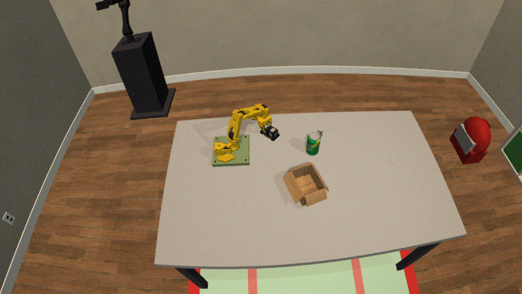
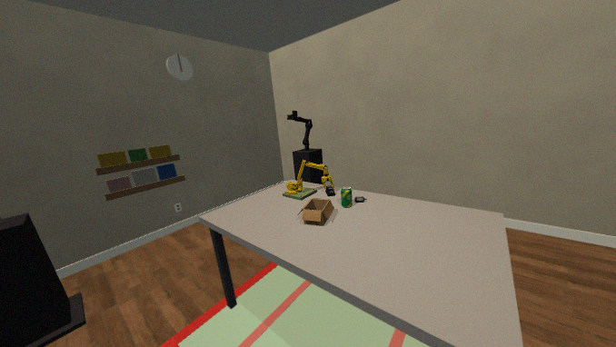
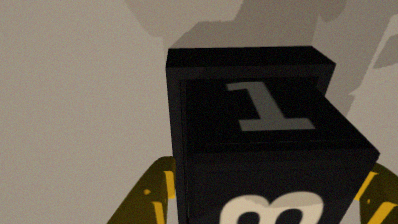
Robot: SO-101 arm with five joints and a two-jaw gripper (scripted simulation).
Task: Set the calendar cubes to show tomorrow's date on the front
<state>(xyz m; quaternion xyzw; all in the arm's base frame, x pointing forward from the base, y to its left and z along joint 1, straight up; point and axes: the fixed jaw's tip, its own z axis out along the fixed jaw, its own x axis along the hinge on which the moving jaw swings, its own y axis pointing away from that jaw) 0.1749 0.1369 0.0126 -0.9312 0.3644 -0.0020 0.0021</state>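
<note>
The yellow gripper (image 3: 260,212) stands partly apart, a finger (image 3: 145,200) on either side of the black number cube (image 3: 270,165). Whether it is clamped on the cube cannot be told. The cube shows a white 8 and a grey 1, above the pale grey surface (image 3: 75,100).

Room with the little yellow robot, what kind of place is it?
Probably a plain workroom for trying out robots: a small yellow arm on a big grey table, a bigger black arm on a pedestal, wall shelves and a clock.
</note>
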